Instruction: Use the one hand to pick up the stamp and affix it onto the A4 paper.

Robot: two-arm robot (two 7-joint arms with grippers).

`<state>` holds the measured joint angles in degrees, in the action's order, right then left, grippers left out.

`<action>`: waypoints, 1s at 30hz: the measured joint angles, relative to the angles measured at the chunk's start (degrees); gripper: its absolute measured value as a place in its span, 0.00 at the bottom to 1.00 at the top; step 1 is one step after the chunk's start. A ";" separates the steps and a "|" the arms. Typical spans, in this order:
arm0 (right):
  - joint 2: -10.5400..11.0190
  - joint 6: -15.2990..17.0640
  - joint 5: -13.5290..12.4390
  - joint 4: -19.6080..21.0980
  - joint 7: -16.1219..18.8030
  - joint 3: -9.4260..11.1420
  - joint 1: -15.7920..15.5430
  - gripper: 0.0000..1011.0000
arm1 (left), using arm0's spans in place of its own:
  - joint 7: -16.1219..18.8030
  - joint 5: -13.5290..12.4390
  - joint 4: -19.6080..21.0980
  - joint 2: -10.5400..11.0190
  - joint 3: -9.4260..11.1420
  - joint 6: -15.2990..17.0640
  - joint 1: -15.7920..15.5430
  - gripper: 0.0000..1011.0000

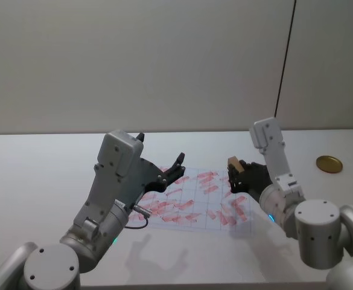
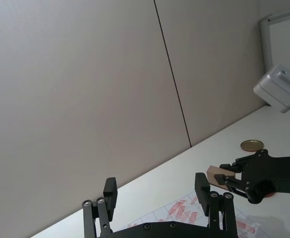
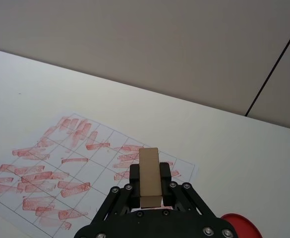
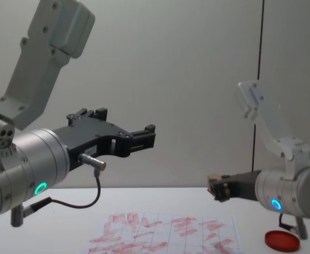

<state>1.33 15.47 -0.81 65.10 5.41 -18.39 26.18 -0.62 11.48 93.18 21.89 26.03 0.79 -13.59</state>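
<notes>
At centre right, the right gripper (image 1: 236, 176) pinches the stamp (image 1: 235, 164) above the A4 paper (image 1: 194, 199): pickup looks done, pressing remains. Left of centre, the left gripper (image 1: 173, 169) hangs spread.

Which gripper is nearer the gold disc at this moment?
Right. The right gripper, shut on the stamp, hangs above the paper's right edge, on the side of the gold disc. The left gripper, open, hangs above the paper's left half, farther away.
</notes>
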 joint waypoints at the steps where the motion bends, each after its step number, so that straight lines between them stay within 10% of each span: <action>1: -0.05 -0.20 0.14 -0.71 0.06 -0.01 0.11 0.21 | 0.00 0.00 0.00 0.00 0.00 0.00 0.00 0.98; 30: -1.10 -2.31 1.80 -11.02 1.72 -0.53 2.12 0.22 | 0.00 0.00 0.00 0.00 0.00 0.00 0.00 0.98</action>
<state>0.23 13.16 0.99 54.08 7.12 -18.92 28.30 -0.62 11.48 93.18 21.89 26.03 0.79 -13.59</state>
